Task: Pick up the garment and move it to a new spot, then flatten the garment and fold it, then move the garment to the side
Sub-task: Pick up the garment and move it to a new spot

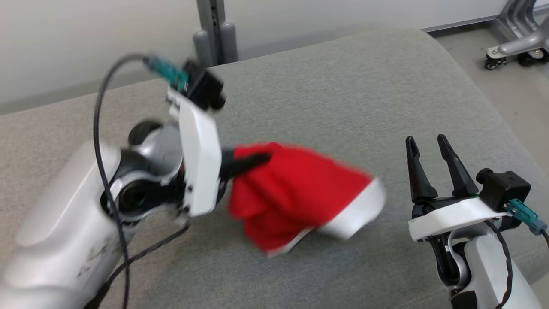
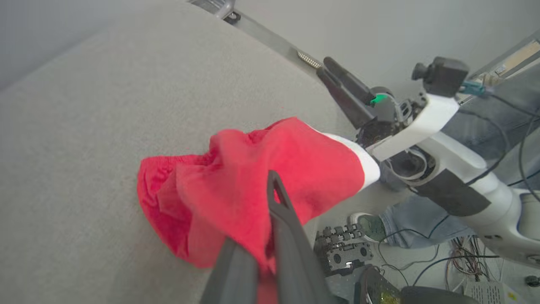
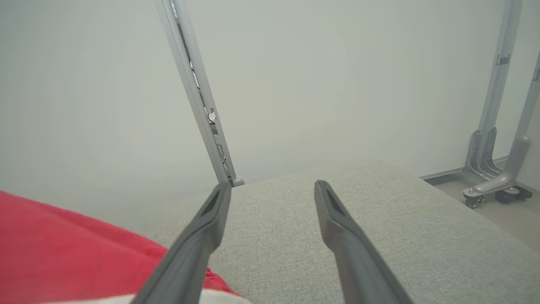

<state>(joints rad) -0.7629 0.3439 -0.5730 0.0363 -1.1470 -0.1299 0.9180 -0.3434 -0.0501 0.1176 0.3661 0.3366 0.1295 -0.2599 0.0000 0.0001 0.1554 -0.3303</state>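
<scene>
A red garment (image 1: 291, 193) with a white band hangs bunched in the middle of the grey cushion (image 1: 343, 86), blurred with motion. My left gripper (image 1: 253, 161) is shut on the garment's upper left part, its fingers pointing right. In the left wrist view the red garment (image 2: 236, 190) drapes over my left gripper (image 2: 270, 211), lifted off the cushion. My right gripper (image 1: 429, 148) stands open to the right of the garment, apart from it, with nothing between its fingers. The right wrist view shows the right gripper (image 3: 272, 188) open, with the garment (image 3: 63, 249) at the lower left.
The cushion's right edge curves down to the floor, where a wheeled metal stand (image 1: 514, 43) stands at the far right. A grey post (image 1: 214, 30) rises behind the cushion. In the left wrist view a person's shoe (image 2: 367, 223) and cables (image 2: 455, 257) lie on the floor.
</scene>
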